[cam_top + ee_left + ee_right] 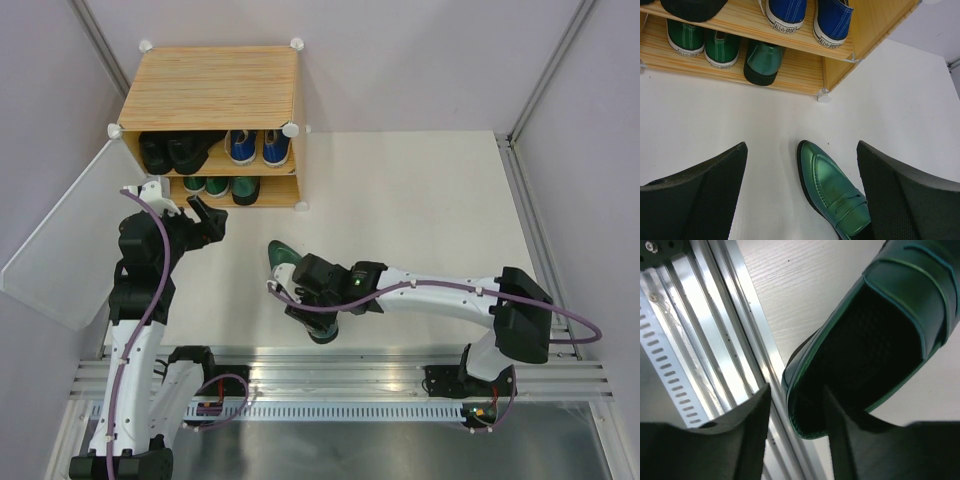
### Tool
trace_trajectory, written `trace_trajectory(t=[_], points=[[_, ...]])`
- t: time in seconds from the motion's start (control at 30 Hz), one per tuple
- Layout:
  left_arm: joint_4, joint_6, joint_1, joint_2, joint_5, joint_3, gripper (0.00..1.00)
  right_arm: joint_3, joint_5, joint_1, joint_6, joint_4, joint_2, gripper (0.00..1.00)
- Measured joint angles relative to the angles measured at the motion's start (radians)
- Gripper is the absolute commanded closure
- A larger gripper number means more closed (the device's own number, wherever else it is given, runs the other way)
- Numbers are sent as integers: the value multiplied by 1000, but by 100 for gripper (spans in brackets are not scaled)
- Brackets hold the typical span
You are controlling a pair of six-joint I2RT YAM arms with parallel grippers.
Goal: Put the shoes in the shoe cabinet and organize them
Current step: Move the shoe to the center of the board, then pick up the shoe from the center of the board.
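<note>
My right gripper (795, 390) is down at the heel of the loose loafer (832, 190). Its fingers (740, 440) are partly spread and straddle the heel wall, one outside the shoe and one down in the opening. I see a sliver of daylight between the outer finger and the heel, so they are not pinching it. I cannot tell whether the inner finger touches the lining.

That loafer lies on the white table (420, 210), toe pointing far-left towards the shoe cabinet (215, 85) and heel close to the metal rail (715, 340) at the near edge.

My left gripper (203, 213) hangs just near of the cabinet's lower shelf, fingers (715, 190) spread wide and holding nothing.

In the cabinet, the upper shelf has the black boots (175, 150) on the left and the blue sneakers (807, 15) on the right. The lower shelf has the green sneakers (702, 42) on the left with the other loafer (762, 60) just to their right. The frosted door panel (65, 245) stands swung open on the left.
</note>
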Motion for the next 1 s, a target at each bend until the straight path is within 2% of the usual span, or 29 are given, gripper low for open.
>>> trace_trajectory(t=[0.1,0.2,0.53,0.63,0.67,0.73,0.77,0.8,0.87,1.0], points=[[0,0,0,0,0,0,8,38,9,24,-37,-1,39,36],[0,0,0,0,-1,0,8,63,23,58,-83,-16,70,32],[0,0,0,-5,-10,0,8,67,115,110,-188,-92,127,31],[0,0,0,-5,-10,0,8,47,139,110,-204,-88,127,39],[-1,0,0,-5,-10,0,8,40,146,110,-212,-81,127,52],[-1,0,0,-7,-11,0,8,37,152,110,-224,-74,127,68],[-1,0,0,-8,-15,0,8,37,142,109,-221,-74,127,81],[-1,0,0,-10,-21,0,8,37,132,110,-223,-74,127,87],[-2,0,0,-13,-28,0,8,43,98,111,-207,-80,127,96],[-2,0,0,-19,-38,2,8,77,84,121,-201,-106,150,99]])
